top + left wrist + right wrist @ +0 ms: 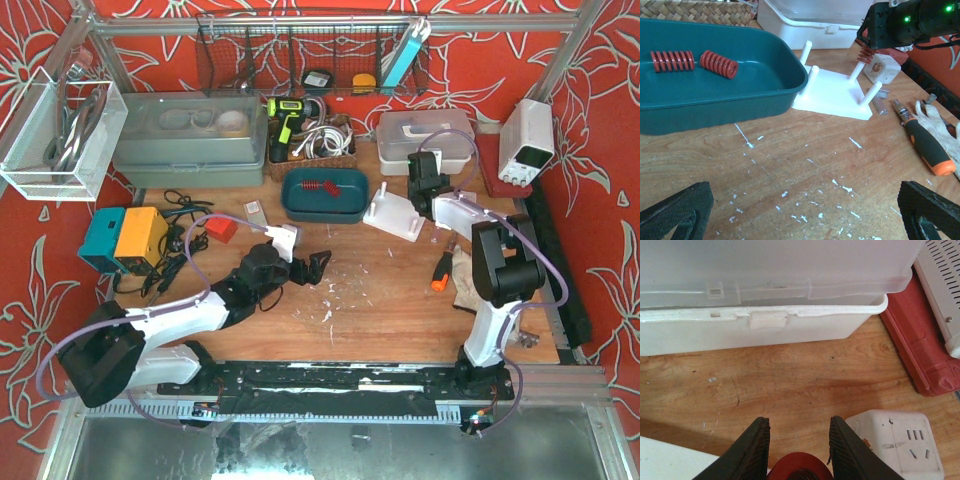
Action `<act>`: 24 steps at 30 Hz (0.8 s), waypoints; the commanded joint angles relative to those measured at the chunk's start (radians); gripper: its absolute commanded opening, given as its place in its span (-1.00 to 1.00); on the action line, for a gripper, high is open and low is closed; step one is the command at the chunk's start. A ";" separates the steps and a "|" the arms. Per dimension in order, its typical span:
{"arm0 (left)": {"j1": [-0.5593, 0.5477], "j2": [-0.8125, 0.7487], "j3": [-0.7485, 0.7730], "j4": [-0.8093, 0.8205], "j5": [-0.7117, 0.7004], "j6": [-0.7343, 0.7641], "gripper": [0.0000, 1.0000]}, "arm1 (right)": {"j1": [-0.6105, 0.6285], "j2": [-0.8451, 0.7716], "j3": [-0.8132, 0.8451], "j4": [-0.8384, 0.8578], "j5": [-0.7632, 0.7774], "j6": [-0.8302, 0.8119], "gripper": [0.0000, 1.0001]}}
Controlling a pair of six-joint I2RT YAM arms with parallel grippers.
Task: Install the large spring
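A white base (395, 215) with several upright pegs stands right of the teal tray (325, 208). It also shows in the left wrist view (832, 92). My right gripper (797, 422) is shut on a large red spring (800, 467) and holds it over the far right peg (857, 70). The spring's coils (865, 52) show just above that peg's top. Two more red springs (673, 60) (719, 64) lie in the tray (740, 107). My left gripper (804, 190) is open and empty, low over the bare wood in front of the tray.
An orange-handled screwdriver (925, 145) and a glove lie right of the base. A white socket block (895, 445) sits just right of my right fingers. A white lidded box (765, 315) stands behind, with a red case (925, 350) to its right.
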 commanded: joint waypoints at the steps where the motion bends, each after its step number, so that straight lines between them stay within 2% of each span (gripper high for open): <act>1: -0.004 -0.020 -0.005 0.021 -0.010 -0.003 1.00 | 0.011 0.025 0.059 -0.067 0.016 0.017 -0.73; 4: -0.005 -0.025 -0.004 0.018 -0.012 -0.004 1.00 | 0.013 0.030 0.070 -0.089 0.028 0.027 -0.57; 7: -0.004 -0.032 -0.007 0.018 -0.015 -0.004 1.00 | 0.014 0.025 0.065 -0.097 0.029 0.036 -0.30; 11: -0.005 -0.031 -0.009 0.022 -0.017 -0.004 1.00 | 0.014 0.016 0.059 -0.115 0.018 0.050 -0.04; 17: -0.006 -0.026 -0.001 0.009 -0.032 -0.004 1.00 | 0.014 -0.037 0.062 -0.168 -0.007 0.056 0.23; 21: -0.005 -0.024 -0.002 0.004 -0.069 0.007 1.00 | 0.015 -0.110 0.124 -0.338 -0.072 0.067 0.37; 24: -0.004 -0.022 0.010 -0.019 -0.081 0.018 0.89 | 0.015 -0.205 0.129 -0.441 -0.154 0.098 0.45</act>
